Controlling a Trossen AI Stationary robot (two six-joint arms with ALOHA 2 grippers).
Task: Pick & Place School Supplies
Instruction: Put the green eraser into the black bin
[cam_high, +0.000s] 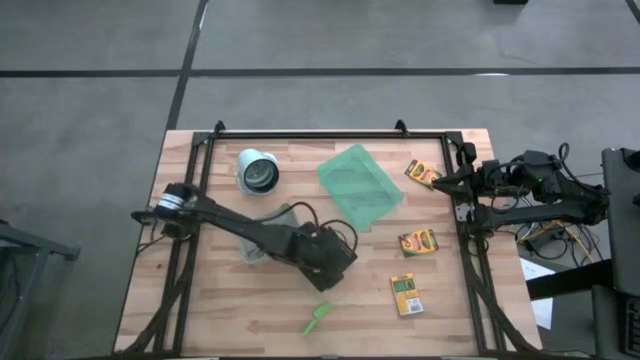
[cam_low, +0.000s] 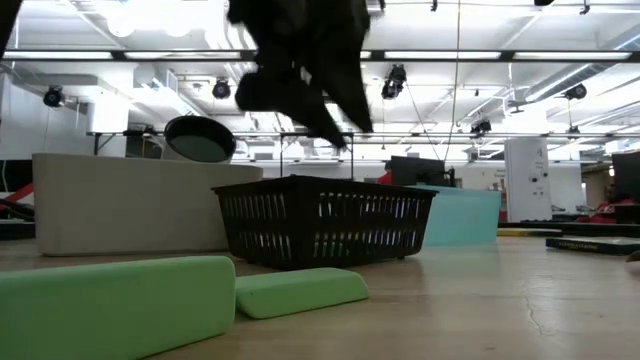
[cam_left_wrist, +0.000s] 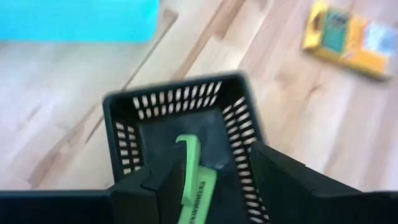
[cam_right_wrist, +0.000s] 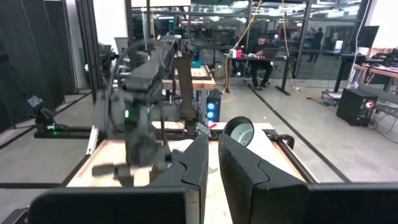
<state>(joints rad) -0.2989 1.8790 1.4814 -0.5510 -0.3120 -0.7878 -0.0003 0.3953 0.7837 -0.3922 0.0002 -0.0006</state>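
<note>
Altogether three crayon boxes (cam_high: 417, 242), two green markers (cam_left_wrist: 194, 186)

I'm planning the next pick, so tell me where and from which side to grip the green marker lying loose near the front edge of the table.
Grip the green marker across the middle of its long body, coming straight down from above. It lies flat and alone on bare wood, angled diagonally, so the fingers should close across its narrow width. The left gripper, now over the black basket, is nearest. The right gripper waits at the table's right edge.
</note>
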